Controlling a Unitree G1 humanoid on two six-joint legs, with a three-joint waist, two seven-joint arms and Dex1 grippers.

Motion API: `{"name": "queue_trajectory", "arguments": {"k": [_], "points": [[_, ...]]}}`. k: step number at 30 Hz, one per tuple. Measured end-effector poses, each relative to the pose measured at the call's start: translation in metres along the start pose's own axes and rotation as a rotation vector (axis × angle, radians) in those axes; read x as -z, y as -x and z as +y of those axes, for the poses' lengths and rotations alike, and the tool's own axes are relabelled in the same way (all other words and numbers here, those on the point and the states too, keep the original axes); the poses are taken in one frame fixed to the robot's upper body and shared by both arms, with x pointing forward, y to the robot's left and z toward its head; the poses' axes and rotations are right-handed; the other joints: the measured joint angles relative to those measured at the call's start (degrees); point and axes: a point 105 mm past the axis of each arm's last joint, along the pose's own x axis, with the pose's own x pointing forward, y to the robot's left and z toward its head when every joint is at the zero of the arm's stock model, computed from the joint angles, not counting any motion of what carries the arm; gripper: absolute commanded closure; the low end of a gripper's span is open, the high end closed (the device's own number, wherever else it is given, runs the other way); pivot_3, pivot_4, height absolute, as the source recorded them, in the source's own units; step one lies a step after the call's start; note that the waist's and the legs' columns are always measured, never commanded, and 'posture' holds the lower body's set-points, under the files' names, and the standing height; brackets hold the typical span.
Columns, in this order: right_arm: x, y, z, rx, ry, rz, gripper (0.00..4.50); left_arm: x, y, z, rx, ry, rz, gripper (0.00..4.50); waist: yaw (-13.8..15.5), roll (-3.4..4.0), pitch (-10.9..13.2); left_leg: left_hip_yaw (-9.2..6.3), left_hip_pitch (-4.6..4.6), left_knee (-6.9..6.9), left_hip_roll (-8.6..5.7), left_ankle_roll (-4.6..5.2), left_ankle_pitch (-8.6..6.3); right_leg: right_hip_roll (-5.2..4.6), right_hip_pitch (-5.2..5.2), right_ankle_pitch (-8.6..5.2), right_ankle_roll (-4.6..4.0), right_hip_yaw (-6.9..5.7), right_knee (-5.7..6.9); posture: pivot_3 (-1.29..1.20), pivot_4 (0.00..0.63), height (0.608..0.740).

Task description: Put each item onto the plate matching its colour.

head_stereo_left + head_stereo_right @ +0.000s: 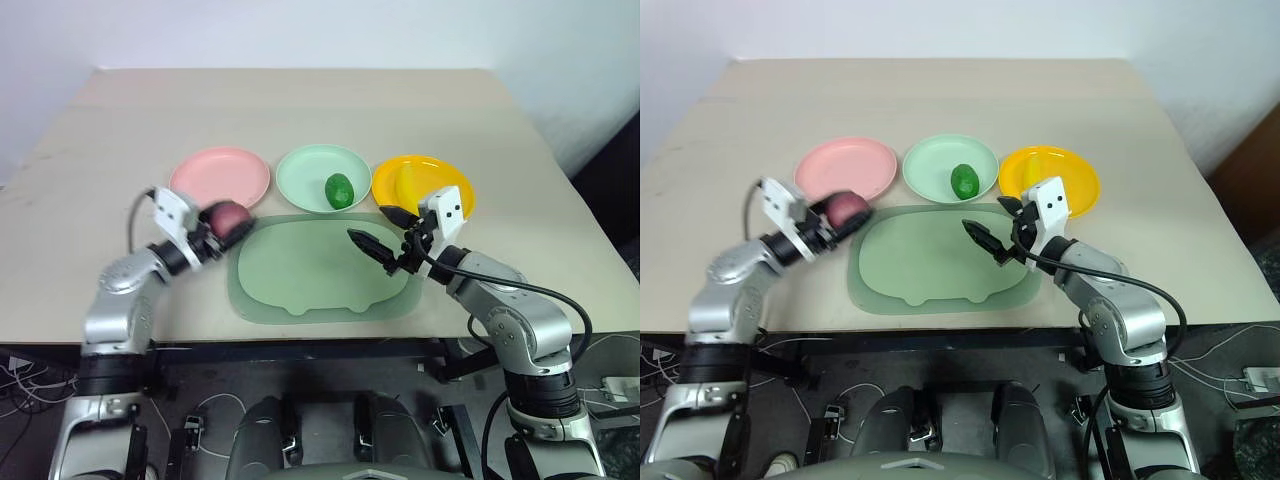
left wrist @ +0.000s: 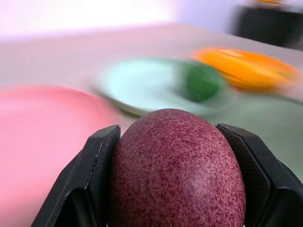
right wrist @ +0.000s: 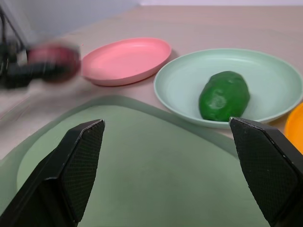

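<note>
Left eye view gives me the beige tabletop (image 1: 300, 110) first, then the flat pale green tray (image 1: 320, 270) lying near its front edge, with the three plates in a row just behind it: pink plate (image 1: 215, 172) on my left, mint green plate (image 1: 312, 172) in the middle, orange-yellow plate (image 1: 438, 180) on my right. Two of the matches look settled to me: the dark green oval (image 1: 340, 190) sits inside the mint plate toward its near rim, and the yellow banana (image 1: 407, 183) lies on the orange-yellow plate, hard to pick out against that colour. What remains is the reddish-purple ball (image 1: 228, 214), which my left claw (image 1: 215, 232) has pinched between its two black fingers and carries in the air just in front of the pink plate's near rim, beside the tray's left corner. I judge it is held there because pink is the closest match for that fruit, so the ball only needs to travel a little further over the rim before I let go. In the left wrist view the fingers (image 2: 90, 170) press both flanks of the ball, a grip that looks firm. My right claw (image 1: 382, 232) hangs with its fingers spread wide and empty over the right part of the tray, near the mint plate, well apart from the left arm's path. Nothing stands between the ball and the pink plate; only the plate's raised lip needs clearing.
</note>
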Motion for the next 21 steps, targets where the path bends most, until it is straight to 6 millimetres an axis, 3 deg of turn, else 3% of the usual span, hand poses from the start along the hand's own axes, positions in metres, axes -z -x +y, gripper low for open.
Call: {"name": "queue_trajectory", "arguments": {"k": [3,7,10,14,17,21], "points": [[0.004,-0.004,0.003,-0.013,-0.012,0.007,0.0,-0.005,-0.008,0.024,-0.147,0.015,-0.007,1.58,0.2,-0.04,-0.01,-0.01,0.31,-0.01,-0.01,0.03,-0.02,0.0,0.33,-0.01,0.01,-0.01,-0.04,0.0,0.15,0.695],[0.009,-0.013,0.004,-0.02,-0.033,0.015,0.0,0.004,-0.017,0.046,-0.284,0.038,0.065,1.58,0.05,-0.04,-0.01,0.01,0.43,-0.02,0.0,0.02,-0.02,0.01,0.43,-0.01,0.0,-0.01,-0.03,0.0,0.15,0.695],[0.007,-0.017,0.001,-0.01,-0.022,0.005,0.0,0.015,-0.022,0.048,-0.314,0.058,0.099,1.58,-0.04,-0.04,-0.01,0.03,0.43,-0.02,-0.01,0.04,-0.03,0.01,0.42,-0.01,0.01,-0.01,-0.02,0.0,0.15,0.695],[0.006,-0.018,-0.002,0.0,-0.01,-0.005,0.0,0.038,-0.029,0.034,-0.275,0.056,0.183,1.58,-0.11,-0.06,-0.01,0.05,0.42,-0.03,-0.01,0.03,-0.03,0.02,0.41,-0.01,0.02,-0.02,0.0,0.0,0.15,0.695],[0.006,-0.018,-0.002,0.003,-0.005,-0.005,0.0,0.043,-0.03,0.031,-0.257,0.069,0.196,1.58,-0.3,-0.06,-0.01,0.04,0.43,-0.04,0.0,0.03,-0.03,0.02,0.4,-0.01,0.02,-0.01,0.0,0.0,0.15,0.695],[0.006,-0.018,-0.003,0.005,-0.005,-0.004,0.0,0.048,-0.029,0.031,-0.247,0.079,0.206,0.34,-0.32,-0.06,-0.01,0.05,0.44,-0.05,0.01,0.02,-0.03,0.02,0.39,-0.01,0.02,-0.01,0.0,0.0,0.15,0.695]]}}
